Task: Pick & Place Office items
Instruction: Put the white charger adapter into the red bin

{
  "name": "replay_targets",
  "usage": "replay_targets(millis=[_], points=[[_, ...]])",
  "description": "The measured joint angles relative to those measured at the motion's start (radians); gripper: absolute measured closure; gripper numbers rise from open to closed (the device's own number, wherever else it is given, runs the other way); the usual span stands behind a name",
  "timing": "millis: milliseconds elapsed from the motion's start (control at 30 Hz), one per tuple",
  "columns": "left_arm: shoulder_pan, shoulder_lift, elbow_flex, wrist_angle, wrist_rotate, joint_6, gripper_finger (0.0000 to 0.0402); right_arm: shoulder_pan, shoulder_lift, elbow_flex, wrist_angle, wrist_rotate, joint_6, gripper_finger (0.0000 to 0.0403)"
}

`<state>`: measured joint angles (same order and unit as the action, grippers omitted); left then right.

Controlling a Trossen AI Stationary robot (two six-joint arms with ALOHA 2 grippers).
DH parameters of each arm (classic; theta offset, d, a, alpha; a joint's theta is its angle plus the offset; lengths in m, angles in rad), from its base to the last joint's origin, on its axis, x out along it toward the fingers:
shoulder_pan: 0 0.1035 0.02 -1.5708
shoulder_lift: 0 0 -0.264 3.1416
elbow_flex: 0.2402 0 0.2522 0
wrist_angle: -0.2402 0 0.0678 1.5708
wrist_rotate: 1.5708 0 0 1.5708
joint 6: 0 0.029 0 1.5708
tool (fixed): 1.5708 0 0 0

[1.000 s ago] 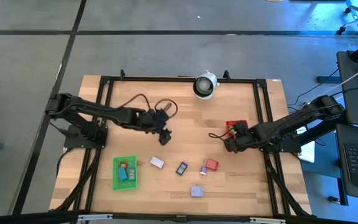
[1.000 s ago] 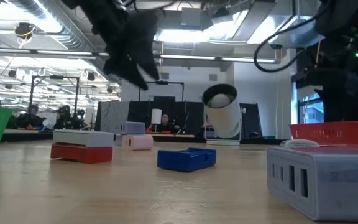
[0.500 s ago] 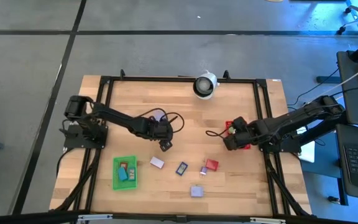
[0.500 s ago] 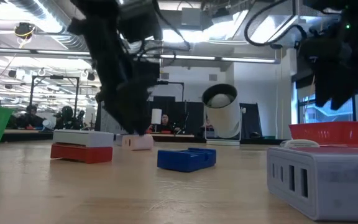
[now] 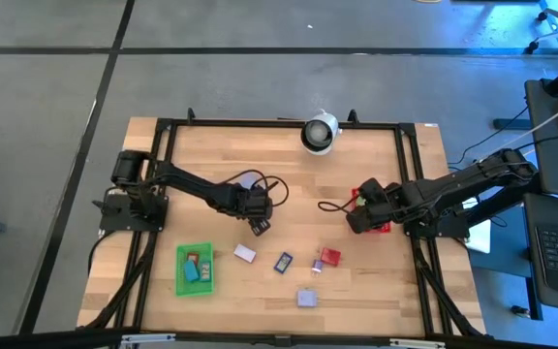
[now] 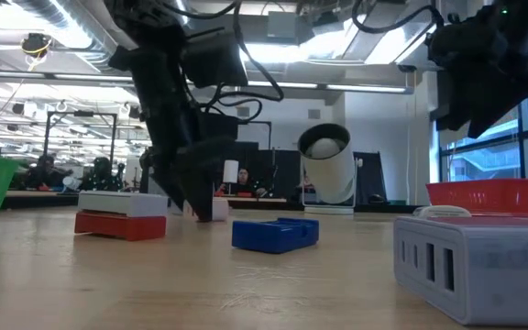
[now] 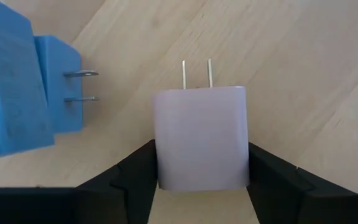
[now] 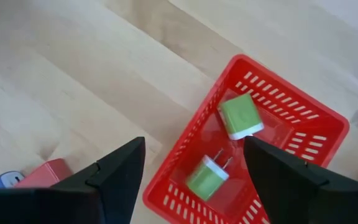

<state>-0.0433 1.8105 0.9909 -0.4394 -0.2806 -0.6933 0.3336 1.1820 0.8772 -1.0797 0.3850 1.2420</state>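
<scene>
Left tool (image 7: 201, 180) lowered to the counter (image 5: 279, 155). Its two fingers (image 7: 135, 177) bracket a pale lavender charger (image 7: 201, 137), prongs pointing away. I judge them touching or all but touching its sides, but I cannot tell whether the clamp is firm. The charger rests flat on the wood, not lifted. Just beside it lies a blue charger (image 7: 11, 87), apart from the fingers.

Right tool (image 8: 194, 165) hangs released above the red bin (image 8: 278, 124), fingers spread and holding nothing. I see two light green chargers (image 8: 240, 116) inside that bin.

Progress, as I read it: the green bin (image 5: 195, 269) near the left front of the counter already holds a few small pieces, the red bin holds two, so sorting is partly done. Loose on the counter are the lavender charger under my left tool, a blue one (image 5: 284, 262), a red piece (image 5: 330, 257) with a small lavender piece (image 5: 317, 264) beside it, and a lavender block (image 5: 306, 298) nearer the front edge.

Surroundings: a round white-and-black device (image 5: 319, 133) stands at the far edge, well apart from the work. The blue charger's nearness is my chief concern when lifting.
</scene>
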Motion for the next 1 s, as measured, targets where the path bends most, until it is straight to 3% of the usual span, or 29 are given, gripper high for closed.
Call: replay_targets(millis=[267,433,533,767,1000], points=[[0.0,-0.033,0.025,0.079,0.029,0.007,0.0211,0.0,0.0,0.0,0.0,0.0,0.007,0.0128],[-0.001,-0.097,0.086,0.215,0.008,0.123,0.0211,0.0,-0.003,0.0,-0.004,0.016,0.022,0.0128],[-0.001,-0.15,0.115,0.29,-0.066,0.23,0.0211,-0.001,-0.01,0.019,-0.016,0.028,0.03,0.0128],[-0.012,-0.271,0.132,0.51,-0.35,0.542,0.0211,-0.001,-0.029,0.147,-0.023,0.135,-0.056,0.0128],[-0.015,-0.299,0.132,0.722,-0.441,0.766,0.0211,0.0,-0.029,0.272,0.029,0.297,-0.208,0.0128]])
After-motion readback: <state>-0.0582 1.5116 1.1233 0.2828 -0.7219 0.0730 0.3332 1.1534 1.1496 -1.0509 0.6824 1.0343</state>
